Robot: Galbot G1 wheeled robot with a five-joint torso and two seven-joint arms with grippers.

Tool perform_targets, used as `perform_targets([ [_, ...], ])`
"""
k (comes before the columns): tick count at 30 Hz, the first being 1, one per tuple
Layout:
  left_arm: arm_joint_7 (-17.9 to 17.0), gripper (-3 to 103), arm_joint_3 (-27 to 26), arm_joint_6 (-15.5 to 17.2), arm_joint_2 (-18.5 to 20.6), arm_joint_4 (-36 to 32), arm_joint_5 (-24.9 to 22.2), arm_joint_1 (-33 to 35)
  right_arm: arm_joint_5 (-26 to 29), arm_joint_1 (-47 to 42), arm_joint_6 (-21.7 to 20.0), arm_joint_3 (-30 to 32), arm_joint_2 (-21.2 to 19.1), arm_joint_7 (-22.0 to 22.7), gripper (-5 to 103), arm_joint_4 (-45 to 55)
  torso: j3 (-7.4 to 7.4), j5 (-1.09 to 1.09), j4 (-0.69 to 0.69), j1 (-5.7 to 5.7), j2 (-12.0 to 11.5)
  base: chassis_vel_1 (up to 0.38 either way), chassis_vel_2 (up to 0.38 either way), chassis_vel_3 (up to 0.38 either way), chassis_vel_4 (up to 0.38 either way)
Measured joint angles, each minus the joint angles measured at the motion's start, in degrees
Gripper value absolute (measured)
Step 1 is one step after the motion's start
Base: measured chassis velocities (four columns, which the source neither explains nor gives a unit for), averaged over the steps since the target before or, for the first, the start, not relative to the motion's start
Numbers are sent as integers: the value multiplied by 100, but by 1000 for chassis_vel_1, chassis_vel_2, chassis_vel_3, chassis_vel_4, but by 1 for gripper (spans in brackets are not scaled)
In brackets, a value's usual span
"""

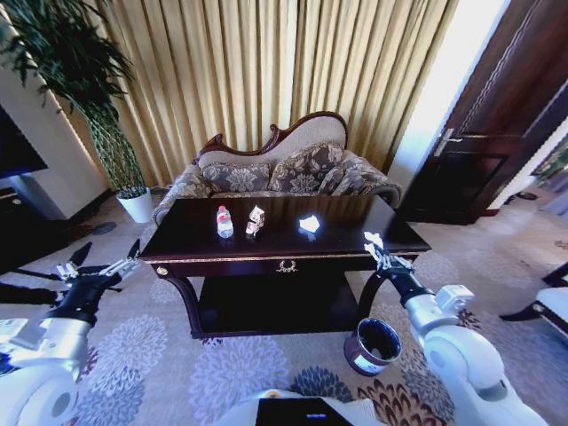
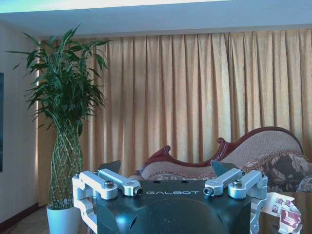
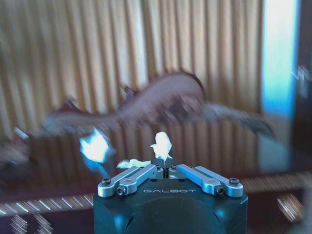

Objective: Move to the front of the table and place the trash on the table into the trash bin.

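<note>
**Right gripper pinches a paper scrap at the table's right front corner — bin sits just below**

The right gripper (image 1: 380, 251) has its fingers drawn together on a small piece of crumpled white paper (image 1: 373, 239); in the right wrist view the linkages meet at the middle and the scrap (image 3: 161, 145) sticks up from between the tips. It hovers at the right front corner of the table (image 1: 293, 258). The trash bin (image 1: 373, 347) stands on the carpet below and slightly nearer the robot than that corner — so, as I judge it, the drop is down and a little back, and the right arm is much the nearer one.

The left gripper (image 1: 114, 264) waits off the table's left front corner, fingers spread wide and holding nothing.

On the tabletop, a clear bottle (image 1: 224, 222) stands upright left of centre, a crushed carton (image 1: 256, 220) just beside it, and another paper wad (image 1: 309, 224) lies nearer the middle.
</note>
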Motion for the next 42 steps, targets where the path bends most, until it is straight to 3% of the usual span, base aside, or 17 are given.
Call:
perform_targets([
  [4, 4, 100, 7, 0, -23, 0, 1, 0, -194, 200, 126, -115, -8, 2, 1, -1099, 2, 1, 0, 3, -2, 0, 0, 0, 0],
  [8, 8, 100, 4, -5, -55, -1, -5, 27, -345, 904, 267, -330, -5, 5, 1, -2883, 2, 2, 2, 4, -3, 0, 0, 0, 0],
  [9, 8, 100, 4, -5, -55, -1, -5, 27, -345, 904, 267, -330, -5, 5, 1, -2883, 2, 2, 2, 4, -3, 0, 0, 0, 0],
  [13, 6, 100, -4, -7, -63, -2, -7, 40, -886, 1495, 453, -464, 17, -61, 1, -4374, 2, 1, 1, 3, -2, 0, 0, 0, 0],
  [20, 4, 100, 9, -13, -94, -2, -9, 65, -1382, 2086, 670, -446, 129, -197, 1, -6003, 2, 1, 2, 4, -2, 0, 0, 0, 0],
  [23, 4, 100, 10, -17, -99, -2, -8, 74, -1575, 2136, 739, -438, 140, -199, 0, -6243, 2, 1, 1, 3, -2, 0, 0, 0, 0],
  [28, 4, 100, 8, -24, -93, -2, -9, 70, -1677, 2122, 760, -428, 143, -200, 16, -6268, 1, -1, 1, 2, -1, 0, 0, 0, 0],
  [34, 4, 100, 16, -53, -77, -1, -28, 44, -1659, 2124, 760, -416, 128, -197, 43, -6223, 1, 0, 1, 2, -1, 0, 0, 0, 0],
  [39, 4, 100, -6, -109, -73, -1, -41, 52, -1647, 2123, 760, -409, 117, -193, 54, -6215, 1, 0, 1, 2, -1, 0, 0, 0, 0],
  [42, 4, 100, -14, -122, -73, -1, -49, 62, -1632, 2106, 757, -400, 110, -191, 70, -6187, 1, 0, 1, 2, -1, 0, 0, 0, 0],
])
